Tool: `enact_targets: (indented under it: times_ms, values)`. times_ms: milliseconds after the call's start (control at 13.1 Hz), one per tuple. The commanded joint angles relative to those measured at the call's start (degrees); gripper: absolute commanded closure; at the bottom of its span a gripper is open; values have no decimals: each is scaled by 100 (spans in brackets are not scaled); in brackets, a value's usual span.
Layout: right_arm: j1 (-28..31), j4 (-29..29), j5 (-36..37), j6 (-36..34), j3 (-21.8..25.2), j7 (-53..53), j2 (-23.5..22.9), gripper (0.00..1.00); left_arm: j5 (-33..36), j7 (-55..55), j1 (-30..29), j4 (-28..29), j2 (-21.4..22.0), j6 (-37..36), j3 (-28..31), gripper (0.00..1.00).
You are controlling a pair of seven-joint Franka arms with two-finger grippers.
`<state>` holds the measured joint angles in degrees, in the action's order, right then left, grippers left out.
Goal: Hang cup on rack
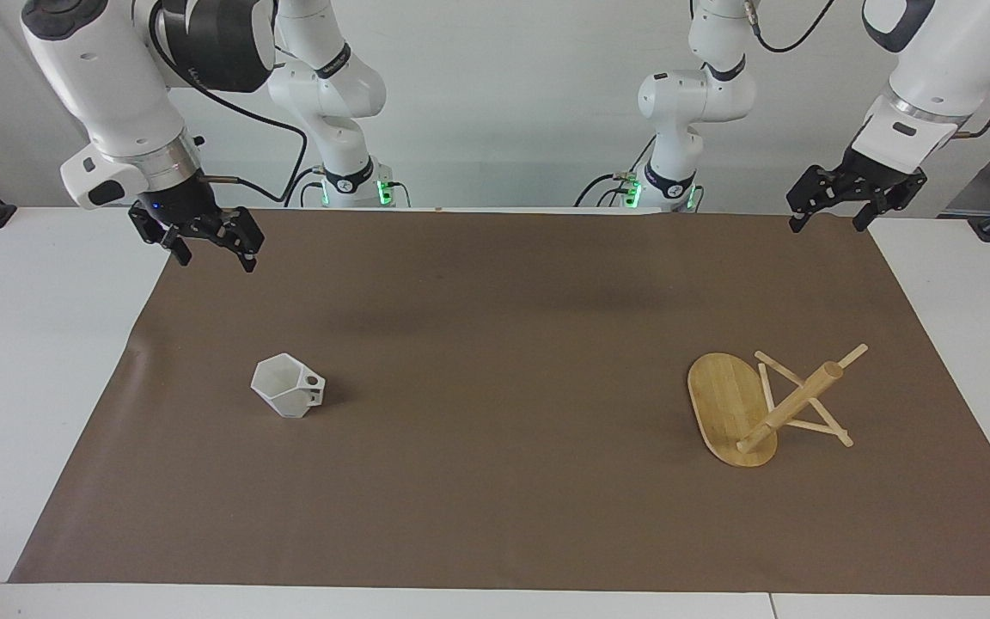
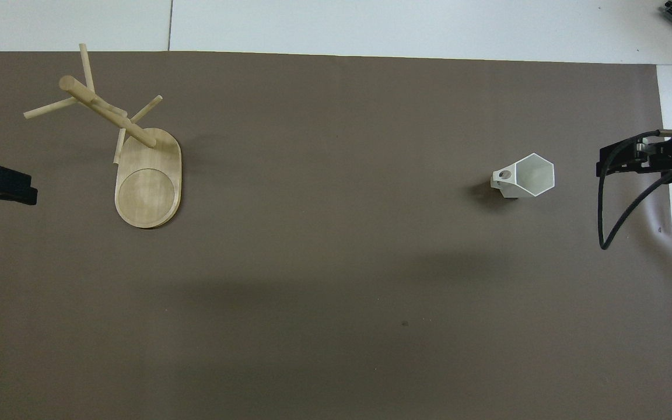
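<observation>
Both claws hang wide open and empty, the right gripper (image 1: 213, 254) over the mat's edge near the cup (image 1: 288, 386), the left gripper (image 1: 828, 221) near the rack (image 1: 731, 408)

Bright even light, sharp focus, no glare, soft broad shadows on brown mat (image 1: 495, 481), small shadow beside cup (image 1: 288, 397)

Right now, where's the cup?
The cup stands upright on the brown mat toward the right arm's end of the table, apart from the rack, with the right gripper raised nearby.
</observation>
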<state>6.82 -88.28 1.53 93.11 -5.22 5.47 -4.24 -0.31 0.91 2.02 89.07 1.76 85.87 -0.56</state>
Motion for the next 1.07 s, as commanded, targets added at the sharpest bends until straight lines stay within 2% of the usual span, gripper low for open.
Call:
enact_targets:
  times_ms: [0,994]
  values:
    - [30,-128,-65,-21,-23,77,125,0,111,49,97,243,193,114,47,0]
    - [21,-146,-135,49,-40,-72,125,0,111,76,97,234,193,70,39,0]
